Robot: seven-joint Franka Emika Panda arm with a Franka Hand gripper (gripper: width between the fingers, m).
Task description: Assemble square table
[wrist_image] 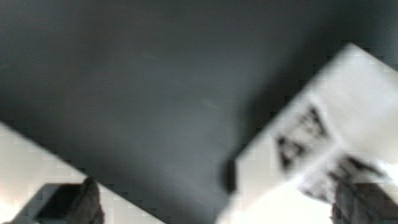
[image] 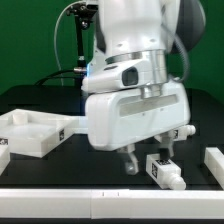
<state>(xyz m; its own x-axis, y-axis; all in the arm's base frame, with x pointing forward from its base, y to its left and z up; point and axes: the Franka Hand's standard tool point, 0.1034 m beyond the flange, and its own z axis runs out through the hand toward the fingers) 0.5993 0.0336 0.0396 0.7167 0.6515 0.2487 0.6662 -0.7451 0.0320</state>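
The square table top [image: 27, 131], a white tray with a raised rim, lies on the black table at the exterior view's left. A short white leg [image: 163, 172] with a black-and-white tag lies near the front, just below my gripper [image: 147, 157]. The gripper hangs open above the table, holding nothing, with one finger [image: 166, 150] right over the leg. The wrist view is blurred. It shows the tagged leg [wrist_image: 324, 140] beside one dark finger [wrist_image: 368, 195], with the other finger [wrist_image: 64, 205] apart over a white piece. Nothing sits between the gripper's fingertips [wrist_image: 214, 208].
Another white part [image: 183, 131] peeks out behind the gripper on the exterior view's right, and a white piece [image: 213, 161] lies at the far right. A white strip [image: 90, 207] runs along the front edge. The robot's white body hides the table's middle.
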